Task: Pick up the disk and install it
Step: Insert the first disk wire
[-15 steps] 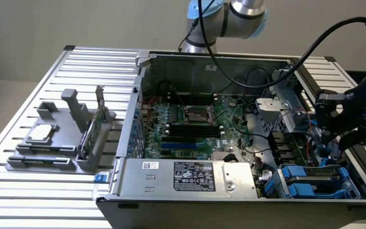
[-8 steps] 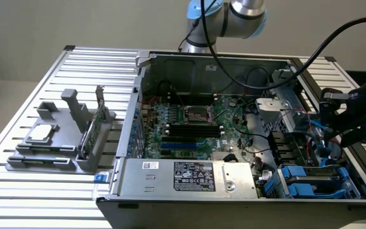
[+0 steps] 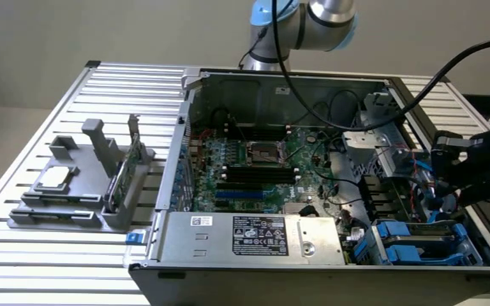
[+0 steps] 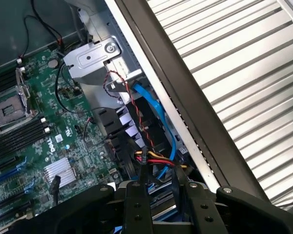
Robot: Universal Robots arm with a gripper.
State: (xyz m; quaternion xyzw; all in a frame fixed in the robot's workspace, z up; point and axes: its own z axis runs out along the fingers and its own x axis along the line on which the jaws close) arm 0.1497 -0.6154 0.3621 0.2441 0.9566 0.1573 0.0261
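Slatted table (image 3: 23,255) spreads well away from our claw (image 4: 160,195), which hangs inside the open computer case (image 3: 313,284). Just below the claw we see blue rails in the drive bay, seemingly the disk (image 3: 420,242). Coloured cables (image 4: 154,158) lie just ahead. Whether the claw grips anything, we cannot tell.
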